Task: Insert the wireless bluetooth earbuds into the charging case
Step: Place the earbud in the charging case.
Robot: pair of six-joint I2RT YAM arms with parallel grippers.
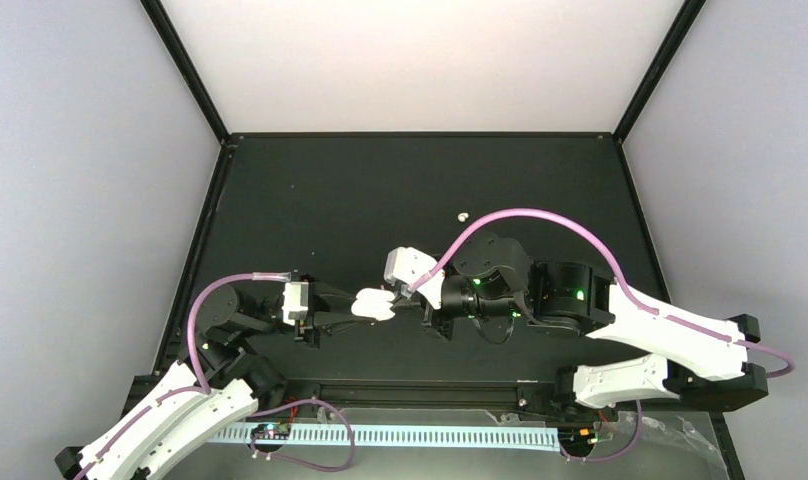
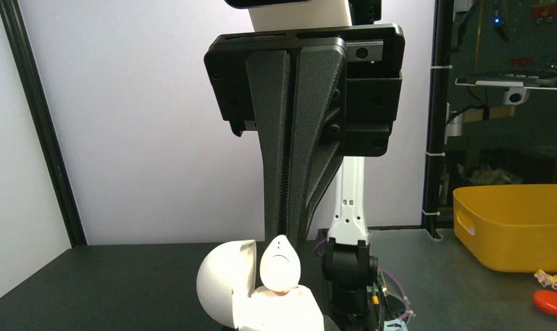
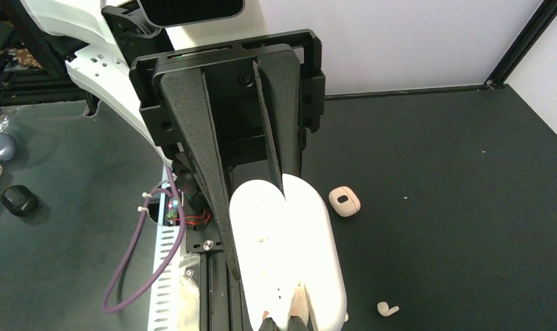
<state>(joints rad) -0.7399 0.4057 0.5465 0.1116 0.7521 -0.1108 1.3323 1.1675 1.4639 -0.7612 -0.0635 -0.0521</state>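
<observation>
We see one glossy white clamshell capsule (image 3: pixel 310 255) raised above the black surface (image 1: pixel 380 190), its two halves spread open. A pale teardrop piece (image 2: pixel 279 262) stands between them; we cannot tell what it is. The left pincer (image 1: pixel 352 306) is clamped tight on the capsule's edge. The right pincer (image 3: pixel 284 321) is closed on the teardrop piece at the capsule's rim, a pinkish bit at its tips. One cream rounded-square charging case (image 3: pixel 344 201), lid down, and one tiny white stemmed earbud (image 3: pixel 387 309) lie on the surface at the capsule's far side.
</observation>
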